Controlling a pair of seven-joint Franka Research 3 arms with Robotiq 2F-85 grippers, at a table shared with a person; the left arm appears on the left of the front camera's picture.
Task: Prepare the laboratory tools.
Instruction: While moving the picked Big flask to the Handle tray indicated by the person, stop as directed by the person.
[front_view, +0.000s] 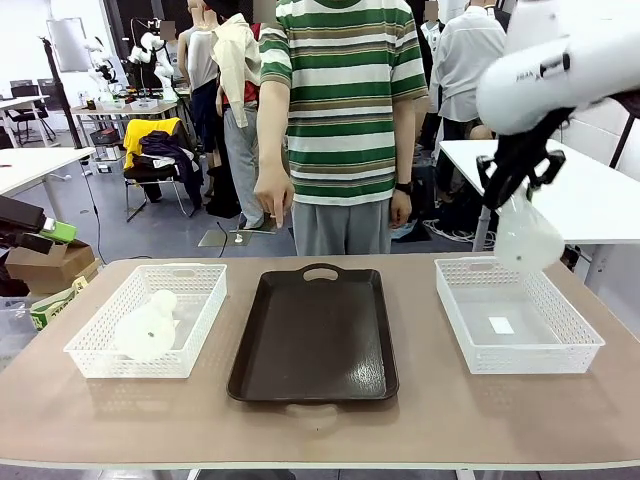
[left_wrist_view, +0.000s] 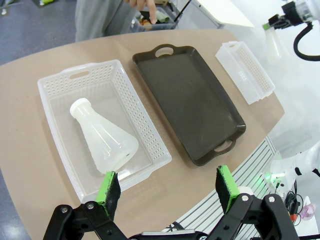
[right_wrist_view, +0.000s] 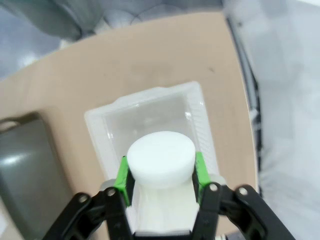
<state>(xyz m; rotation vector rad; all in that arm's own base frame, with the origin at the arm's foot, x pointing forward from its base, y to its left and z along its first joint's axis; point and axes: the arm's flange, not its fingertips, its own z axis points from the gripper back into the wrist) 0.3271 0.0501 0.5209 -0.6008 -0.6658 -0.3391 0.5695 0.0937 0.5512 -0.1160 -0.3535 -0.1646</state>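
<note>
The right gripper (front_view: 516, 185) is closed around the narrow neck of a frosted, translucent white conical flask. This hanging flask (front_view: 526, 238) is held clear of the table (front_view: 450, 420), wide round base downward, above the far edge of the right basket (front_view: 520, 357). In the right wrist view the green pads (right_wrist_view: 121, 177) are pressed against both sides of the neck, just under the round, flat, matte-white top (right_wrist_view: 160, 156), and the basket's pale rim (right_wrist_view: 145, 97) is seen below. The left gripper (left_wrist_view: 167, 187) is spread wide with nothing between its fingers (left_wrist_view: 109, 190), and it is poised above the table's near edge beside the left basket (left_wrist_view: 55, 82). In that basket a second vessel of the same shape, the lying flask (left_wrist_view: 105, 137), is laid on its side on the smooth floor. Its base is turned toward the robot's side and its thick-lipped neck toward the far wall. Both baskets are made of white plastic with lattice-pierced walls and slotted grips. On the floor of the right basket a small white rectangular patch (front_view: 500, 325) can be made out. Between the baskets a dark brown tray (front_view: 315, 340) is set on the matte tan tabletop, apart from both. It is glossy and rectangular, with rounded corners and a loop handle at each short end. At the far side a person in a striped shirt is standing, one hand (front_view: 272, 200) hanging down.
</note>
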